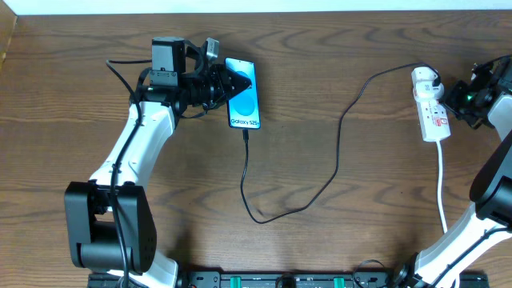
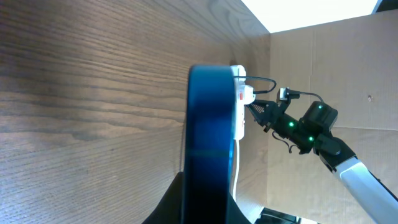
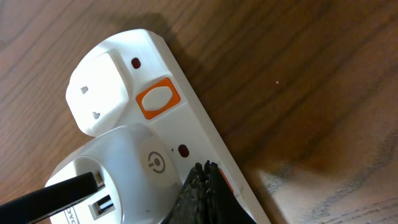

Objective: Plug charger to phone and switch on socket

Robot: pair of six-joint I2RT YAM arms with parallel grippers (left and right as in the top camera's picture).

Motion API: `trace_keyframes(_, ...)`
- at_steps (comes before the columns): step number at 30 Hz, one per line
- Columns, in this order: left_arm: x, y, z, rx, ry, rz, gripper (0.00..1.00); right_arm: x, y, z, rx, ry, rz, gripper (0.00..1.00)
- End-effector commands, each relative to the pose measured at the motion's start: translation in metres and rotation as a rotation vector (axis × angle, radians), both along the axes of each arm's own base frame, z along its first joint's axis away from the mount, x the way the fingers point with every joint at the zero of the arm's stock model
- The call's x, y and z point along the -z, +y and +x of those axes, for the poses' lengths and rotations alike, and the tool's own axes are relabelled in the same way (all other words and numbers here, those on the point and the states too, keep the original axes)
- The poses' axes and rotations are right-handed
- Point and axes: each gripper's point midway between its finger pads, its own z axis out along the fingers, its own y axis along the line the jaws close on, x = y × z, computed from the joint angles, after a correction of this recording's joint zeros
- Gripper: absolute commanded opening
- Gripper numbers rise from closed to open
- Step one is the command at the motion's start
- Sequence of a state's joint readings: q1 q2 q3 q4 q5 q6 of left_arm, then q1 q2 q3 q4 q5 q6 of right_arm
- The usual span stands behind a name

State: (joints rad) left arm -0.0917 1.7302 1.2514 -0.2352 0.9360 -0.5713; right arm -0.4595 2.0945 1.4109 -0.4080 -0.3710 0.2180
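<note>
**Phone** (image 1: 246, 104): slim, rigid slab with a glossy blue screen, held up over the upper left of the counter (image 1: 320, 48). Probably light, slippery on its faces and liable to scratch or crack. Best held across the black edges, clear of the bottom port. The left gripper (image 1: 232, 86) pinches its upper left part.

**Charger** (image 1: 336, 160): thin black cable, limp and springy. Its tip sits at the phone's bottom edge and looks plugged in. The slack loops down the counter and up to the socket. Take it at the stiff plug tip, not mid-run, since pulling would drag the phone.

**Socket** (image 1: 433, 112): white hard-plastic strip at the far right, light enough to slide when pushed. It carries a white adapter (image 3: 124, 168) and an orange rocker switch (image 3: 157, 98). Press straight down on the rocker. The right gripper (image 3: 204, 180) has its fingers pressed together, tips resting on the strip just past the adapter and not on that rocker
</note>
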Motion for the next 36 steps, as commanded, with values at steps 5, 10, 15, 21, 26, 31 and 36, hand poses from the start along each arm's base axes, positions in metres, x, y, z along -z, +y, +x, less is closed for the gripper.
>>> trace_keyframes(5, -0.012, -0.001, 0.001, 0.014, -0.04, -0.006, 0.07, 0.02, 0.034, -0.006, -0.078, 0.071, 0.049, 0.01)
trace_keyframes(10, -0.012, -0.001, 0.001, 0.014, -0.039, -0.006, 0.07, 0.022, 0.049, -0.005, -0.106, 0.087, 0.055, 0.01)
trace_keyframes(15, -0.01, -0.001, 0.0, 0.014, -0.027, -0.005, 0.07, 0.023, 0.053, -0.009, -0.097, 0.11, 0.072, 0.01)
trace_keyframes(21, -0.01, -0.001, -0.001, 0.014, -0.026, -0.005, 0.07, 0.025, 0.06, -0.013, -0.102, 0.13, 0.088, 0.01)
trace_keyframes(26, -0.01, -0.001, -0.001, 0.014, -0.025, -0.005, 0.07, 0.025, 0.067, -0.011, -0.116, 0.132, 0.083, 0.01)
trace_keyframes(31, -0.01, -0.001, -0.001, 0.014, -0.026, -0.005, 0.07, 0.025, 0.051, -0.01, -0.054, 0.133, 0.05, 0.01)
trace_keyframes(36, -0.01, -0.001, -0.001, 0.014, -0.026, -0.005, 0.07, -0.006, 0.026, -0.004, -0.002, 0.057, 0.05, 0.01)
